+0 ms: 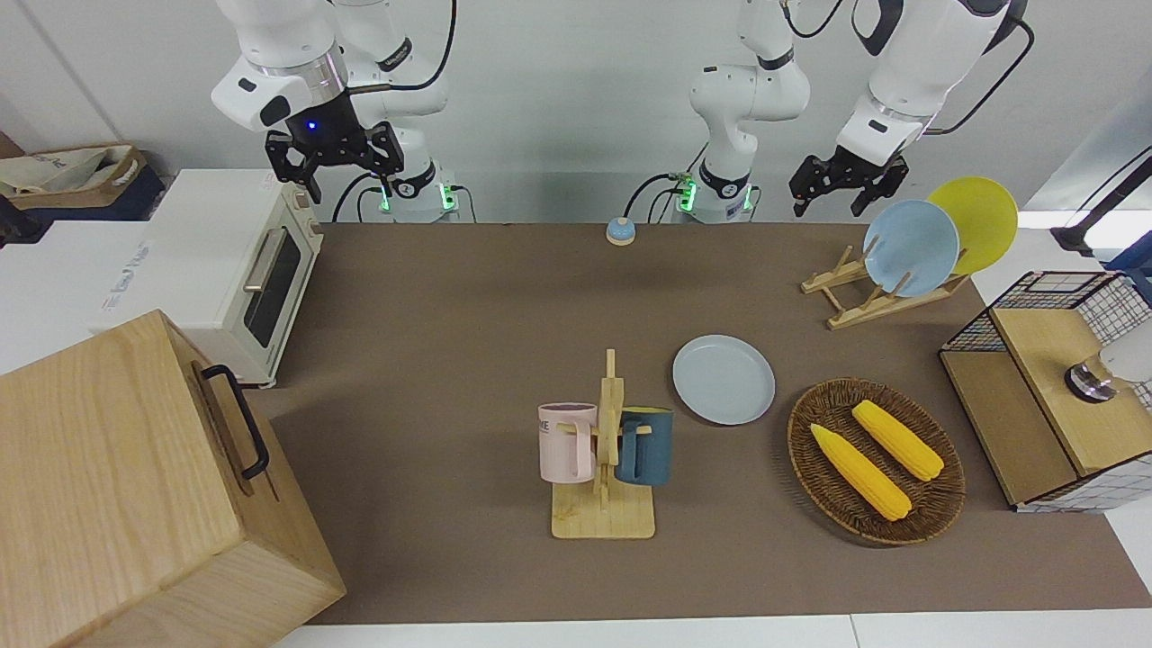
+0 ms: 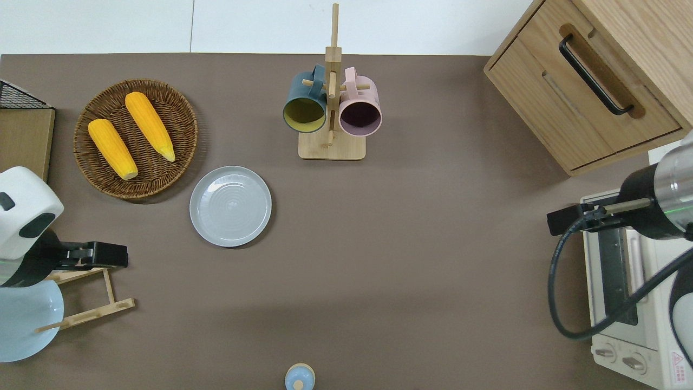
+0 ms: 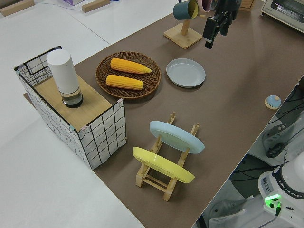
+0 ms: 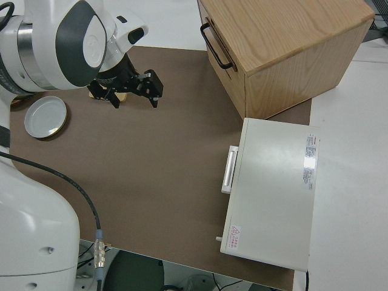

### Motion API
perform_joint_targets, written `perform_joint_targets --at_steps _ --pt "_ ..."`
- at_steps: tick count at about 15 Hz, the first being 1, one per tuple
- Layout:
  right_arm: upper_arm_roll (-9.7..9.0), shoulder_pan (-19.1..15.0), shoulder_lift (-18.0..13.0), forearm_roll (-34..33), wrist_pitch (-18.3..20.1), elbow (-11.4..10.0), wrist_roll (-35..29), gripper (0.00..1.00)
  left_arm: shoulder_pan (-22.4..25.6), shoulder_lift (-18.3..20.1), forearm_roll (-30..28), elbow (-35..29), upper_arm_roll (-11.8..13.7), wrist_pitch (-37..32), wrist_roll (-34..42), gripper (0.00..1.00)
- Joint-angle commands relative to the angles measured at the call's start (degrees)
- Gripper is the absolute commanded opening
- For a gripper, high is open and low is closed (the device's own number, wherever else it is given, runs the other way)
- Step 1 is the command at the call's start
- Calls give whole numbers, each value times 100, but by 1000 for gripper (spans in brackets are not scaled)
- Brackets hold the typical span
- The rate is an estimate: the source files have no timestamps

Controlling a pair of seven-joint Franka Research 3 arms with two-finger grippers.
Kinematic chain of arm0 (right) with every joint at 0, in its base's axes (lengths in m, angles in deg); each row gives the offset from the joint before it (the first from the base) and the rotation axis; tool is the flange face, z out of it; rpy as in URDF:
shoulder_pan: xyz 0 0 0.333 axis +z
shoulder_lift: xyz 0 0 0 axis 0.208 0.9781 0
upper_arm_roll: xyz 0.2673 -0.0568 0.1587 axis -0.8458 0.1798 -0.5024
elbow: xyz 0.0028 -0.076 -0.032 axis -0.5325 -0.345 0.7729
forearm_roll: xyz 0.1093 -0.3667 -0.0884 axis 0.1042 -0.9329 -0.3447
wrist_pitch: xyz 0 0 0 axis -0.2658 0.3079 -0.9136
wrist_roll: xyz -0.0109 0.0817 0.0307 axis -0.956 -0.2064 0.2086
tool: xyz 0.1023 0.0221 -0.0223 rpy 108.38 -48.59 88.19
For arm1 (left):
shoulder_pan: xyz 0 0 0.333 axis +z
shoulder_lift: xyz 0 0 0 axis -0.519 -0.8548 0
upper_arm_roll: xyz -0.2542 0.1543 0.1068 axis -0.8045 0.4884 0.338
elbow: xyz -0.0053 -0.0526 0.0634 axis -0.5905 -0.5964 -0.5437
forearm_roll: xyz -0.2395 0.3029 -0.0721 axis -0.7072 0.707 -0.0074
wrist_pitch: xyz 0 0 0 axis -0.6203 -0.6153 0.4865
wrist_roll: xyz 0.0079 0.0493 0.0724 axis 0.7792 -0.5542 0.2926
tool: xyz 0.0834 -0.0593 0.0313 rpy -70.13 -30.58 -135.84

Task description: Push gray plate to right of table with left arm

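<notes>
Brown-matted table [image 2: 411,260] (white edges showing).

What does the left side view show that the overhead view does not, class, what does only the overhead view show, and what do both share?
Only the left side view shows the yellow plate and the white cylinder on the wire crate.

Only the overhead view shows the wooden cabinet's handle.

Both show the gray plate, flat on the table with nothing touching it, the corn basket and the left gripper, up over the plate rack.
</notes>
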Motion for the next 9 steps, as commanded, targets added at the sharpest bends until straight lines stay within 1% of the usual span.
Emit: perform_joint_targets --at_steps 1,3,6,9 --pt "-77 -115 -17 59 84 46 -5 983 42 87 40 -207 -19 44 -523 995" --pt "-86 -115 -17 59 84 46 -5 983 51 69 23 -260 -19 97 -638 991" --pt "-86 -115 -17 59 84 46 -5 983 156 -9 -21 -304 -11 141 -1033 991" --pt "-86 -115 -17 59 84 46 -14 983 156 -19 -22 -593 -11 404 -1384 991"
